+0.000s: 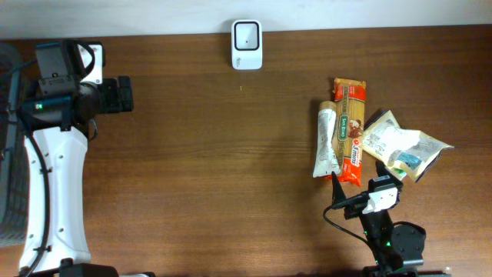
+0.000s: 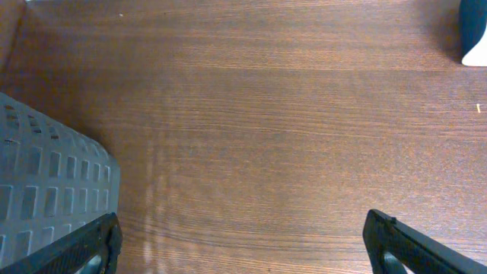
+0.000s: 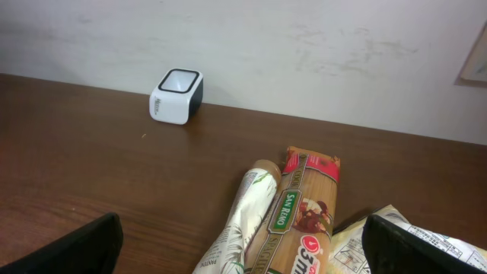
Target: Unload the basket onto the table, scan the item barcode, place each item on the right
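Note:
A white barcode scanner (image 1: 247, 45) with a dark window stands at the table's back edge; it also shows in the right wrist view (image 3: 176, 96). Three items lie at the right: an orange spaghetti pack (image 1: 350, 131) (image 3: 300, 213), a white tube-shaped pack (image 1: 327, 138) (image 3: 243, 221) touching its left side, and a cream pouch (image 1: 400, 145) (image 3: 396, 243). My right gripper (image 1: 365, 194) (image 3: 243, 255) is open just in front of these items, holding nothing. My left gripper (image 1: 123, 94) (image 2: 243, 251) is open over bare wood at the far left, empty.
A grey perforated basket (image 1: 9, 154) (image 2: 46, 183) sits at the table's left edge under the left arm. The scanner's corner (image 2: 475, 34) shows at the top right of the left wrist view. Bare brown wood lies between the two arms.

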`<state>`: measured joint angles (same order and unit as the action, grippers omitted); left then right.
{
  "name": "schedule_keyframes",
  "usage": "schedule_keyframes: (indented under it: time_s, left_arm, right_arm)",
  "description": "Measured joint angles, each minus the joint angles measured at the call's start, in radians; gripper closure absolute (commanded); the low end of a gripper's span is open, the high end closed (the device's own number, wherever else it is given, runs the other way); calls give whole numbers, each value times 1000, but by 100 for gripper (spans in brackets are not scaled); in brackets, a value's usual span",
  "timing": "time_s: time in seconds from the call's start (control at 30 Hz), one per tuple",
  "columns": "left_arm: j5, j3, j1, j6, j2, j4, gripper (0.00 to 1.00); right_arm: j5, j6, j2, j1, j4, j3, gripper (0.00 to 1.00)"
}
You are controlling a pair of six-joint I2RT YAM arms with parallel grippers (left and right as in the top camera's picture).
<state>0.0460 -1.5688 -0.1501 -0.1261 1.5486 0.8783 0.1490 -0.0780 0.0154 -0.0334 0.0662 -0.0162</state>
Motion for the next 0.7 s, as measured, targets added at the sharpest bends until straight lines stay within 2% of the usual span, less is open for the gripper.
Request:
schedule_keyframes:
  time_s: [0.23,0.33,0.57,0.63,0.7]
  left_arm:
    - [0,2,0,0,0,-1,1]
    - [6,78,26,0,-35,-6,1]
    - [25,319,283,-5,-274,-6,1]
    - [33,412,327,-5,-355,-83,1]
    - [34,555,353,-8,-443,-253,1]
  right_arm:
    - [0,-1,0,0,0,0,1]
    - [0,0,0,0,0,0,1]
    - [0,-1,-2,0,0,0,1]
    - [0,0,-2,0,-1,1,1]
    - [2,-1,-3,0,-1,1,1]
